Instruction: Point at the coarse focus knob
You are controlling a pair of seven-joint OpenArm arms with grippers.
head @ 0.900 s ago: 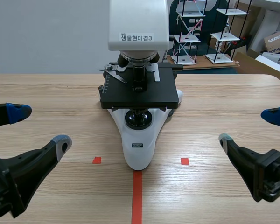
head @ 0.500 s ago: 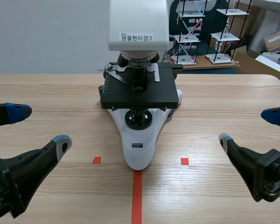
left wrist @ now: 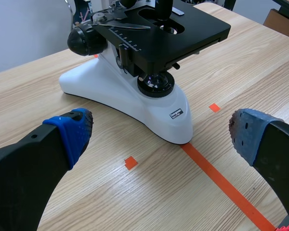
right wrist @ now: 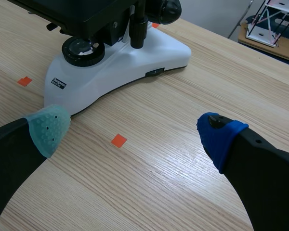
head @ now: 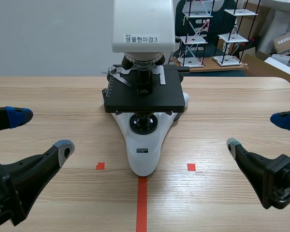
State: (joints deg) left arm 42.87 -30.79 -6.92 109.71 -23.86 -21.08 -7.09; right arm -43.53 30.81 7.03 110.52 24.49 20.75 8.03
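Note:
A white microscope (head: 144, 145) with a black stage (head: 144, 95) stands at the table's middle. Its black focus knob (left wrist: 84, 41) sticks out from the side of the arm in the left wrist view, well ahead of my left gripper (left wrist: 159, 130). The matching knob (right wrist: 166, 9) on the other side shows in the right wrist view, far ahead of my right gripper (right wrist: 133, 129). In the scene view the stage hides both knobs. My left gripper (head: 42, 131) hangs open at the near left, and my right gripper (head: 258, 132) hangs open at the near right. Neither touches the microscope.
Wire racks (head: 205, 34) and cardboard boxes (head: 286, 41) stand behind the table's far right edge. The microscope's white head (head: 143, 24) rises high above the stage. Bare wood lies on both sides of the base.

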